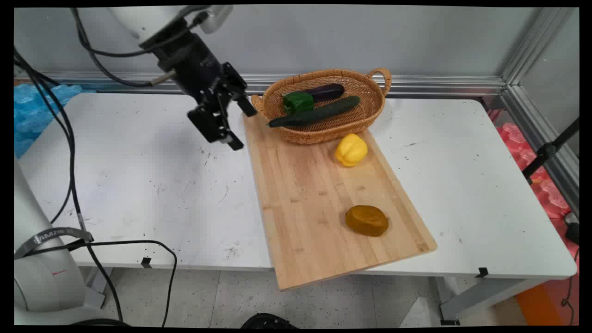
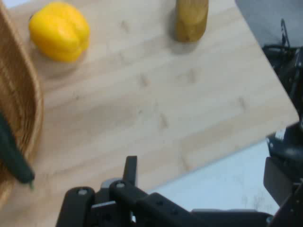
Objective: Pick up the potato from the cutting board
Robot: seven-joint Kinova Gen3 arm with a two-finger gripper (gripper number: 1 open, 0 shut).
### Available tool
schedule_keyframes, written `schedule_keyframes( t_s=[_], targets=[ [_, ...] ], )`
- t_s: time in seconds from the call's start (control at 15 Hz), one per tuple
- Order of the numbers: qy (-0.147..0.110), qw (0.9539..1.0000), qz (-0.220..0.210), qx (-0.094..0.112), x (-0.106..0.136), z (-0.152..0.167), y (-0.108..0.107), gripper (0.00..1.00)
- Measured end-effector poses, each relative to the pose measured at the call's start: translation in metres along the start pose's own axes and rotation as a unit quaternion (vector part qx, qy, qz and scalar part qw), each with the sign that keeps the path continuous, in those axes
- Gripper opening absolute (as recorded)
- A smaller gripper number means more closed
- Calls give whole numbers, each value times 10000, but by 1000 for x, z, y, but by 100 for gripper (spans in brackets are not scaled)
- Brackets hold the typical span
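The end effector (image 1: 233,126) hangs in the upper left of the main view, above the desk (image 1: 138,185) just beside the left edge of the wooden cutting board (image 1: 319,203), with its fingers spread wide and nothing between them. Just right of it, at the board's far end, sits a wicker basket (image 1: 323,132), its left handle close to the upper finger. In the basket lie a green pepper (image 1: 297,101), a dark purple eggplant (image 1: 327,91) behind it, and a long cucumber (image 1: 314,112) lying aslant, its tip poking over the basket's left rim. Below the basket on the board, near its front wall, rests a yellow bell pepper (image 1: 351,150). Farther toward the lower middle of the frame, well apart from the pepper, a brown potato (image 1: 366,220) lies on the board near its right edge. In the hand view the yellow pepper sits upper left and the potato at the top edge
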Motion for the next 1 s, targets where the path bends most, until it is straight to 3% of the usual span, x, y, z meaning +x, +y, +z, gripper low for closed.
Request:
schedule_keyframes(
  t_s=[0.47, 1.0],
  targets=[
    [301, 9995, 67, -91, 31, 56, 4, 100],
    [380, 9991, 101, -169, 62, 123, 7, 100]
  ],
)
